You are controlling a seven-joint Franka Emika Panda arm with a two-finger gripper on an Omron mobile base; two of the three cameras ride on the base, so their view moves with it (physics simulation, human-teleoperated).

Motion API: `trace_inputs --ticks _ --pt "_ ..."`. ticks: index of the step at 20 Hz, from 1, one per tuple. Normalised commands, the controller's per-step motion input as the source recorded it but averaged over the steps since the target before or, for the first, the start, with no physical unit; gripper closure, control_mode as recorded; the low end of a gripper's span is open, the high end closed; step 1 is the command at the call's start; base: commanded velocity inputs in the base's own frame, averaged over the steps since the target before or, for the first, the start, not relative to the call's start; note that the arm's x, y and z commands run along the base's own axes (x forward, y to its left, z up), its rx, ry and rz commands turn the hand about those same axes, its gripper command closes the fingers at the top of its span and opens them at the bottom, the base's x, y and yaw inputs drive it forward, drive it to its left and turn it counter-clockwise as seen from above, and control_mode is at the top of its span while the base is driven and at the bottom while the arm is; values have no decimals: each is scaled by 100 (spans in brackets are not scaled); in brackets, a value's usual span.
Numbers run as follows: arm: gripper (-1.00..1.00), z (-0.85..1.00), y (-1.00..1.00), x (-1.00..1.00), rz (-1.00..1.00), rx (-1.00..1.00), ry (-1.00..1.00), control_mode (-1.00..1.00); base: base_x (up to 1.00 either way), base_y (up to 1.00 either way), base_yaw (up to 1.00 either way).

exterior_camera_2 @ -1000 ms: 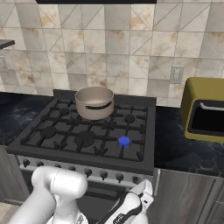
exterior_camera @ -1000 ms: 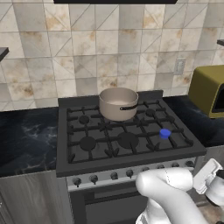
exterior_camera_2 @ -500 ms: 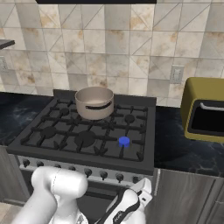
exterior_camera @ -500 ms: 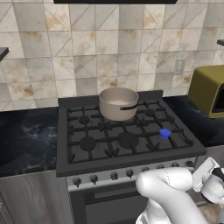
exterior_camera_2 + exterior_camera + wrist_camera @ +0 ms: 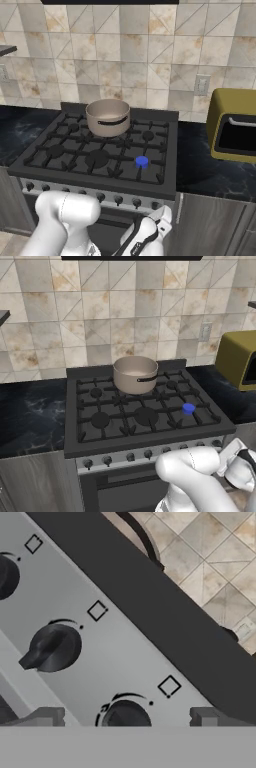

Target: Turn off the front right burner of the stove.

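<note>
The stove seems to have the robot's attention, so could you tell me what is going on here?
The white arm has brought its hand low in front of the stove, facing the silver knob panel. The two fingertips stand apart on either side of one dark knob, with nothing gripped yet. On top, the front right burner shows a bright blue flame spot, so it is not yet off. A metal pot sits toward the back of the grates.
</note>
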Motion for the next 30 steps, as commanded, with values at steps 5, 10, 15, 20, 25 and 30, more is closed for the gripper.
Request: trace_inputs --ticks 5,10,15,20,25,30 --pt "-100 0 0 21 -1 0 -2 -100 0 0 0" --pt "-100 -12 0 9 -1 0 0 -100 0 0 0" --pt "-100 -17 -11 4 -2 0 0 -100 0 0 0" --pt "-100 -16 -17 17 -1 0 0 -100 0 0 0" --pt "-100 -21 -3 3 -1 0 0 -100 0 0 0" --pt "-100 -3 0 0 -2 0 -2 -100 0 0 0"
